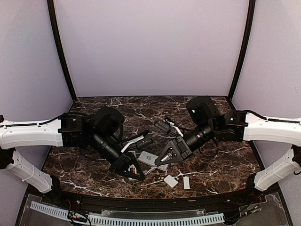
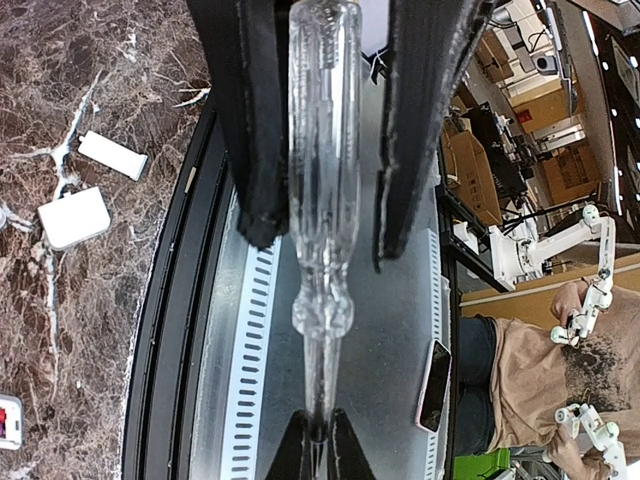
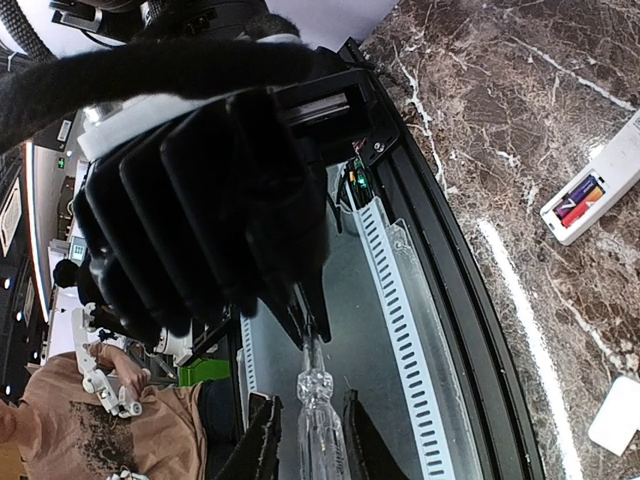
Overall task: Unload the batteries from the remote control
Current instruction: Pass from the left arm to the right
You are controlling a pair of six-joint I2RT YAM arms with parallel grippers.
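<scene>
One clear screwdriver (image 2: 322,150), left jaws clamping (shaft)

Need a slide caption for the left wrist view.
Left tool pinches the clear screwdriver by its shaft; right tool straddles the handle, jaws not yet closed.

Pale lilac panel walls (image 1: 150,47) are enclosing a dark brown marble-patterned tabletop with white veins (image 1: 225,165), and soft light is falling evenly. Beyond its black curved front rim (image 1: 155,205) (past a white slotted strip (image 1: 141,220)) brown cardboard boxes (image 2: 470,170) are crowding a workshop.
</scene>
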